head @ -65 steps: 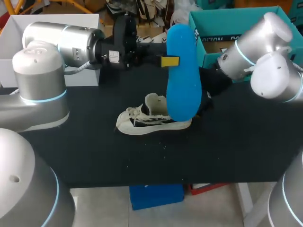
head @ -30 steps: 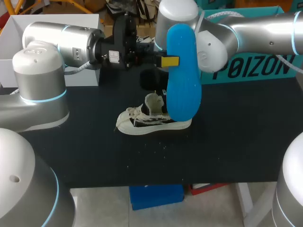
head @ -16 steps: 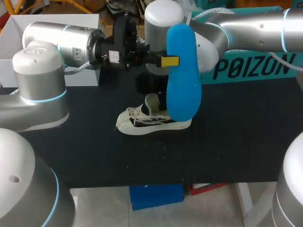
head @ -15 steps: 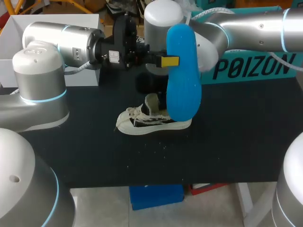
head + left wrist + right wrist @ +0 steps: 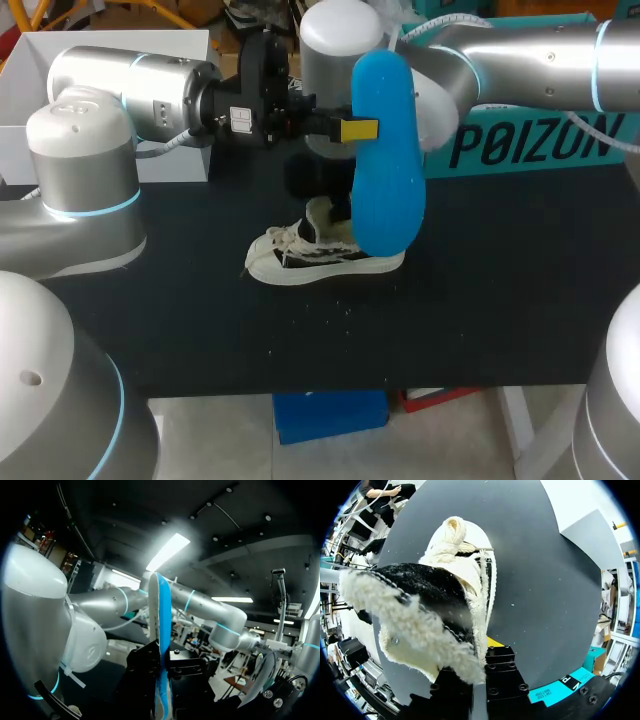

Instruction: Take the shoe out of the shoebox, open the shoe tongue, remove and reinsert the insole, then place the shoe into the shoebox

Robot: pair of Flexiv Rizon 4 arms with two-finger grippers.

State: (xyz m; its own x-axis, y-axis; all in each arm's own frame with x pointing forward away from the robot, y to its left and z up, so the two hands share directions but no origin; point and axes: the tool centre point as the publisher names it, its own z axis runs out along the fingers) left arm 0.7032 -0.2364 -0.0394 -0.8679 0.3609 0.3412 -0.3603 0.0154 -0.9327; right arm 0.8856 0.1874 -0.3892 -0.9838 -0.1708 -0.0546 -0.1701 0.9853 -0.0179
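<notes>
The shoe (image 5: 300, 255) lies on the tabletop (image 5: 500, 300) under my left claw (image 5: 350, 129), which clamps the blue insole (image 5: 385, 160). My right claw (image 5: 482, 652) has swung in at its opening; it is closing on the collar. It is probably there to steady the reinsertion.

The blue insole (image 5: 386, 165) stands upright, clamped by its upper half in the left gripper (image 5: 358, 129), with its lower end in front of the shoe's heel. The shoe (image 5: 322, 252), cream with black sides and fleece lining, sits sole-down under the right gripper (image 5: 485, 652). Its fleecy collar is against that gripper and its toe points away. The teal shoebox (image 5: 530, 150) stands behind both grippers.
</notes>
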